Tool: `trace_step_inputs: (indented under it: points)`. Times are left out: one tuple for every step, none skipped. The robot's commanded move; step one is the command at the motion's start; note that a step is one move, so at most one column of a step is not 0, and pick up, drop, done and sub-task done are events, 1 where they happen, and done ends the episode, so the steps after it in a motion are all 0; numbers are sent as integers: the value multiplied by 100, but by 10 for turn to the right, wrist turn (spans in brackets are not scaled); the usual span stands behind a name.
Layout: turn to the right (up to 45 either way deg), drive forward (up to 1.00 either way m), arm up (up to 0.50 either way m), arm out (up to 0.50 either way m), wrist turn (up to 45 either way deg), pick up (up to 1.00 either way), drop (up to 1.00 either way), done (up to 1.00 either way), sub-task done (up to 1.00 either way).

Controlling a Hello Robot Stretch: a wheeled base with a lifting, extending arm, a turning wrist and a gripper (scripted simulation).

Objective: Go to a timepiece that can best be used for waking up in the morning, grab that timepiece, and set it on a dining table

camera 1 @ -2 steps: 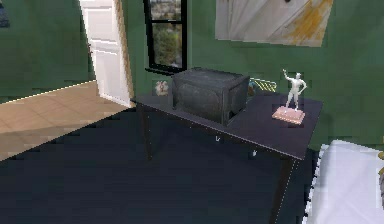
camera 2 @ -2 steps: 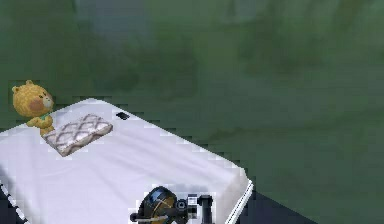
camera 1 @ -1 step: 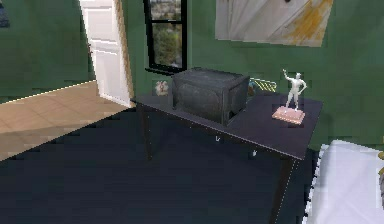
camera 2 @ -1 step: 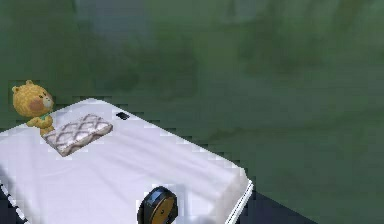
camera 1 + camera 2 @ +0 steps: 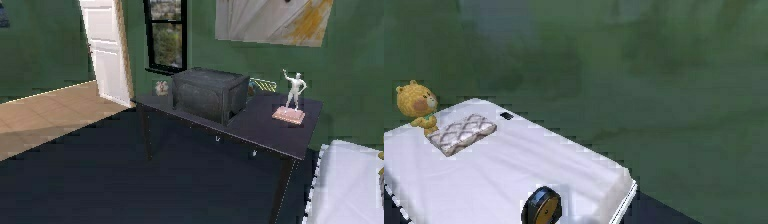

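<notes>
Timepiece (image 5: 542,205) is my reading of the round, dark-rimmed disc with an orange-gold face. It stands upright at the near edge of the white-covered bed (image 5: 574,160), with its face toward the camera in the arm side view.

Across the bed from left to right:
- A yellow plush teddy bear (image 5: 416,100) sits at the bed's far left corner.
- A quilted cream cushion (image 5: 464,132) lies just beside it on the cover.
- A small flat black slab (image 5: 506,116) lies a little farther right.
- The timepiece stands nearer than all of them, well apart from the bear.

Being round, the timepiece has no long axis to line up with, so what matters is its offset to the side. By the rig's layout the arm would run up that view just right of the middle. I therefore judge the timepiece to lie somewhat left of that line and close in, which calls for a small shift of the base before any reach. The gripper's state I cannot tell.

In the forward view, a dark long-legged table (image 5: 255,125) stands left of the bed (image 5: 345,185). It carries a small pale object (image 5: 160,88), too small to name, then a dark grey box (image 5: 210,93), then a white statuette on a pink base (image 5: 291,95), which is nearest the bed.
</notes>
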Motion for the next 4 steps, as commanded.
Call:
trace_step_inputs:
  points:
    - [0,0,10,0,0,0,0,0,0]
    - [0,0,50,0,0,0,0,0,0]
    - [0,0,18,0,0,0,0,0,0]
    - [0,0,0,0,-450,0,0,0,0]
